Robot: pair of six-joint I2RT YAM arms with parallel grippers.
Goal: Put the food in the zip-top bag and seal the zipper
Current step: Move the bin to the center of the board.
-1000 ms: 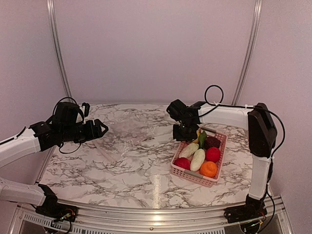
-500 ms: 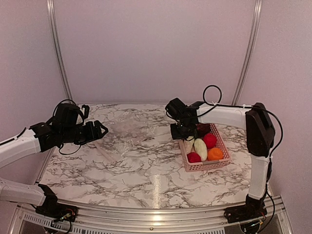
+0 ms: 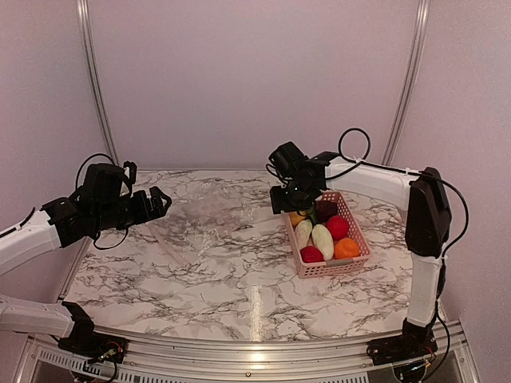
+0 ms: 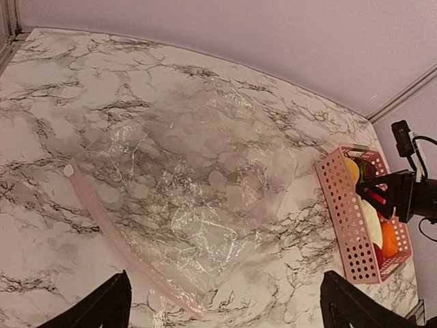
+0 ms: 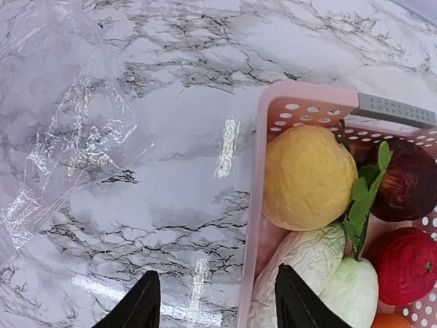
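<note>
I count one pink plastic lattice basket (image 4: 345, 219) on my feed. Inside that basket I make out one yellow round toy fruit (image 5: 308, 178), one dark maroon round fruit (image 5: 410, 188), two red round fruits (image 3: 337, 227), one orange round fruit (image 3: 347, 248), two white oblong vegetables (image 5: 293, 263) and one green leaf (image 5: 365, 198). Left of the basket lies one clear crinkly plastic bag (image 4: 184, 198).

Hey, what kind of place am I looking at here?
Probably a robot test cell in a lab, not a kitchen: a left arm and a right arm mounted at a marble-patterned table, bare pale walls with metal rails, and toy food in a pink basket.
</note>
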